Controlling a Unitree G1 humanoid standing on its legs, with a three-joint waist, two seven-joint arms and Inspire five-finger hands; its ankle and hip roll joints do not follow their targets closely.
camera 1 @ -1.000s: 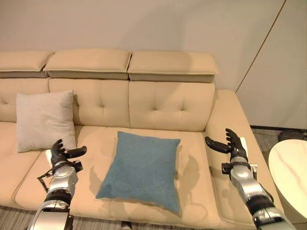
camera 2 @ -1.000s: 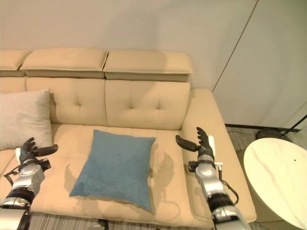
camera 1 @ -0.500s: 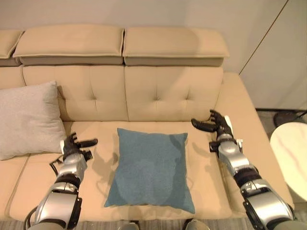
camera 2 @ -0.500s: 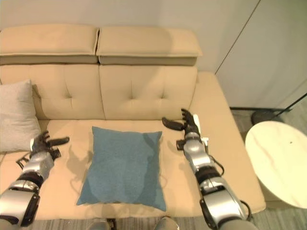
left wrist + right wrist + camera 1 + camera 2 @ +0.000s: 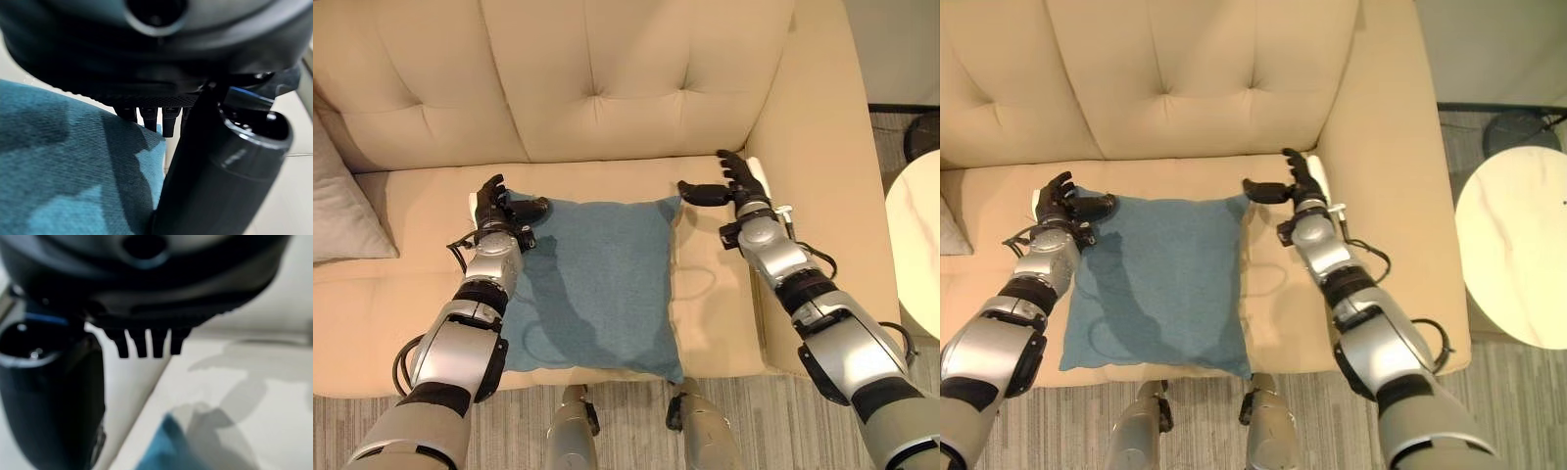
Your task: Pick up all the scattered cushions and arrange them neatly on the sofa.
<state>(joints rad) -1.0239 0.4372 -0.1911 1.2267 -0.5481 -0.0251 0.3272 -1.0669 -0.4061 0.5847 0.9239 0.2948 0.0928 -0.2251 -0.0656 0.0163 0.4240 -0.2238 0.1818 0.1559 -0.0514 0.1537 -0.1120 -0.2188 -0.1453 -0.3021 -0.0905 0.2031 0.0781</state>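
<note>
A blue cushion (image 5: 597, 284) lies flat on the seat of the beige sofa (image 5: 607, 88). My left hand (image 5: 495, 211) is at the cushion's far left corner, fingers straight and thumb out over the fabric; the left wrist view has the blue cushion (image 5: 68, 166) right under the hand. My right hand (image 5: 736, 188) hovers open just off the far right corner, thumb pointing toward it; the cushion's corner (image 5: 166, 450) lies apart from that hand in its wrist view. A grey cushion (image 5: 342, 215) leans at the left edge.
The sofa's right armrest (image 5: 822, 147) runs beside my right arm. A round white marble table (image 5: 1518, 255) stands on the floor to the right. Grey striped carpet (image 5: 636, 431) lies in front of the sofa.
The camera has tipped down and closer to the seat. Both hands have moved inward to the blue cushion's far corners, the left one now over its fabric.
</note>
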